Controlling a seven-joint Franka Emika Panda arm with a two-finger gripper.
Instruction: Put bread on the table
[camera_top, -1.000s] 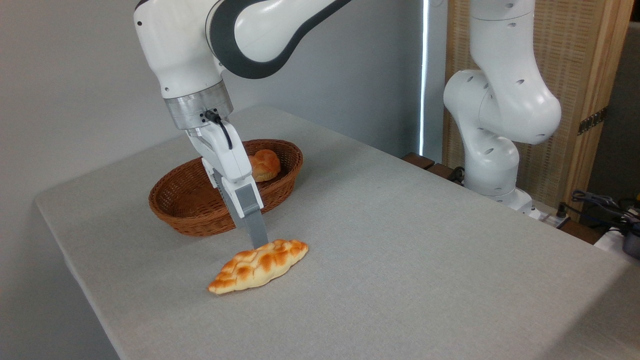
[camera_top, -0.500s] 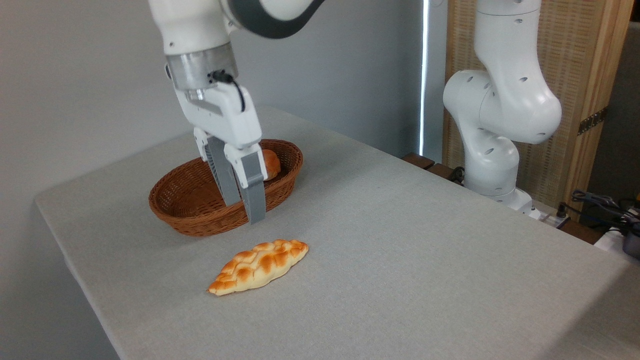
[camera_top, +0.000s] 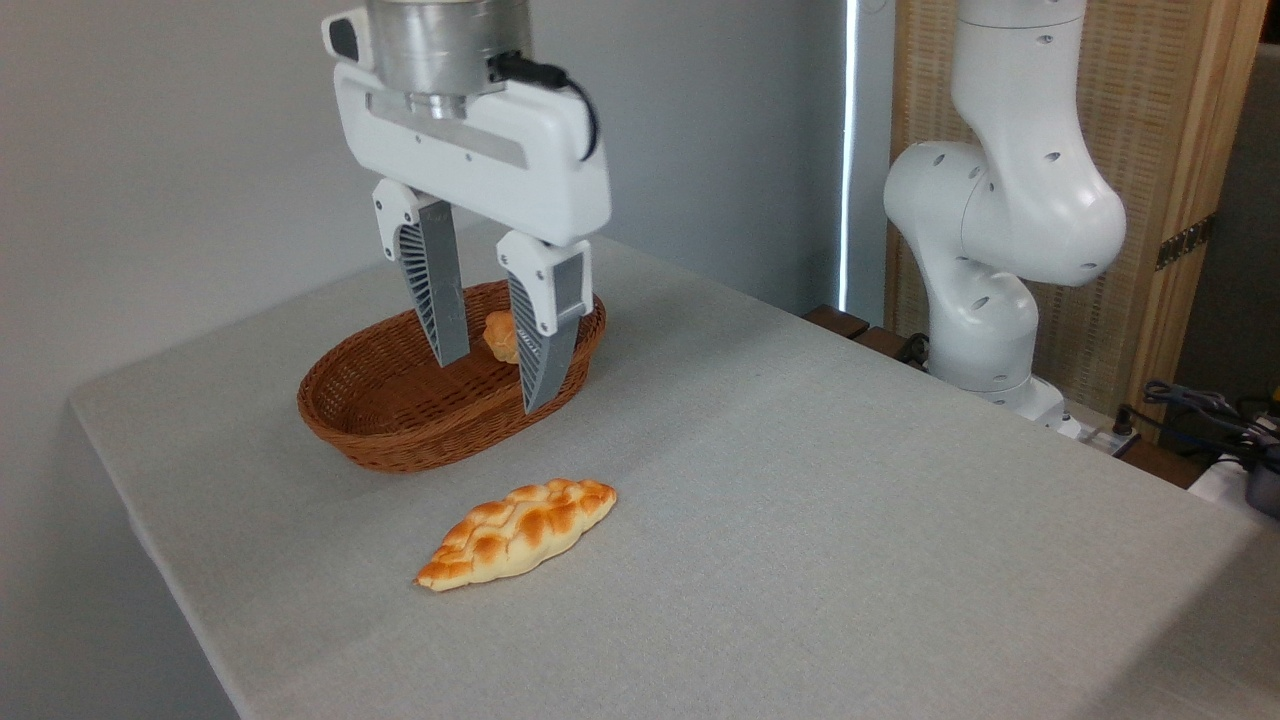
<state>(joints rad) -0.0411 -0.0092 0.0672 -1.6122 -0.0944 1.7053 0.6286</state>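
The bread (camera_top: 517, 532), a long braided golden loaf with pointed ends, lies flat on the grey table (camera_top: 800, 520) in front of the wicker basket. My gripper (camera_top: 494, 382) hangs well above the table, over the basket's near rim and up-left of the loaf. It is open, its two grey ribbed fingers (camera_top: 434, 280) spread apart with nothing between them. The gripper touches neither the loaf nor the basket.
A brown oval wicker basket (camera_top: 400, 410) stands behind the loaf, with a small round bun (camera_top: 499, 335) inside, partly hidden by my fingers. The arm's white base (camera_top: 985, 300) rises at the table's right back edge. Cables lie at far right.
The gripper has risen from the loaf and turned so both fingers show spread apart. The bread has stayed where it was.
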